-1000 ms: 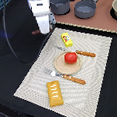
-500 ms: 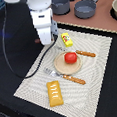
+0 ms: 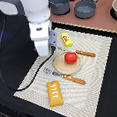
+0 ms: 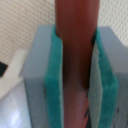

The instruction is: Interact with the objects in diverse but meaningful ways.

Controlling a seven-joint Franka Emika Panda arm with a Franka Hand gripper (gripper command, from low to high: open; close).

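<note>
In the wrist view my gripper (image 4: pixel 75 70) is shut on a reddish-brown sausage (image 4: pixel 75 30), squeezed between the teal pads (image 4: pixel 54 85). In the exterior view the gripper (image 3: pixel 43 51) hangs low over the striped placemat (image 3: pixel 31 79), just to the exterior view's left of the round tan plate (image 3: pixel 60 67). The sausage is hidden by the arm there. A red tomato (image 3: pixel 70 57) sits on the plate. A small yellow block (image 3: pixel 66 39) lies behind the plate. The ridged orange-yellow pastry (image 3: pixel 55 93) rests near the mat's front edge.
An orange-handled fork (image 3: pixel 68 77) lies in front of the plate and a knife (image 3: pixel 85 53) on its far side. Two grey pots (image 3: pixel 59 3) (image 3: pixel 85 8) stand on the wooden counter at the back. A black cable (image 3: pixel 11 83) curves along the mat's left side.
The arm has come down and forward from the back of the table to the mat beside the plate. The toy foods on the mat have not moved.
</note>
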